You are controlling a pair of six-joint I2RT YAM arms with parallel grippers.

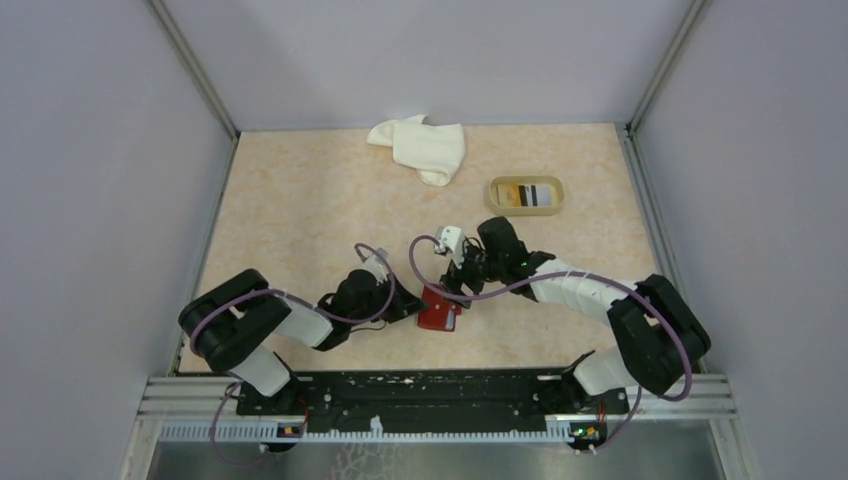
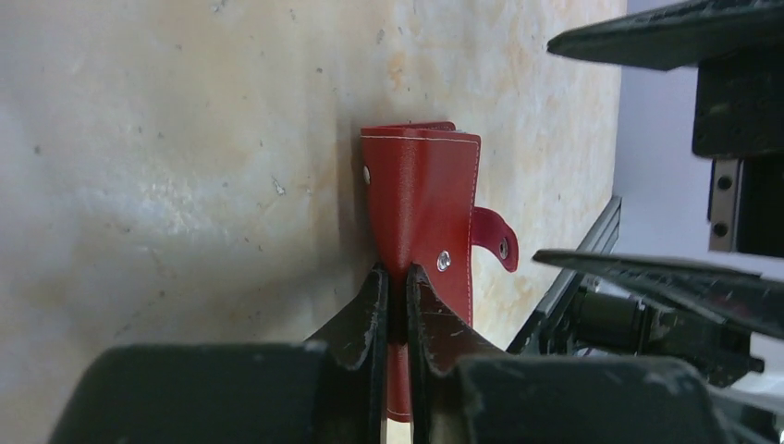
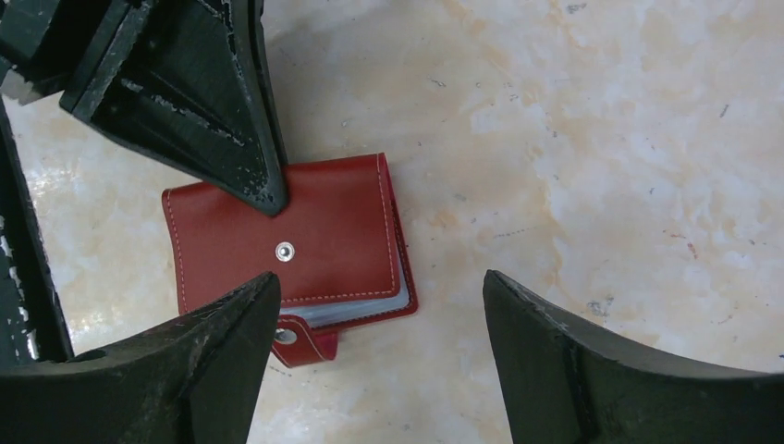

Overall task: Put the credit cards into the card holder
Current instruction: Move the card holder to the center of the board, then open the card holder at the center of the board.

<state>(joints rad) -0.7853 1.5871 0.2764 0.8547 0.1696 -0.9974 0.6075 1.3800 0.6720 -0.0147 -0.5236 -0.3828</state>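
Beige marbled table (image 1: 300, 210) — white cloth (image 1: 425, 148), tray (image 1: 525, 211), red card holder (image 1: 436, 311)

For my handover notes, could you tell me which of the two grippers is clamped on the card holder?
The left gripper: its jaws pinch an edge of the card holder, whereas the right gripper hovers over it, wide open.

The left pincer (image 2: 396, 305) bites one end of the card holder (image 3: 296, 240), so that end is blocked. The right pincer (image 3: 379, 282) hangs open right above the holder, with free room between its fingers. On its side away from the left pincer lies bare table (image 3: 601, 139), with room to pass.
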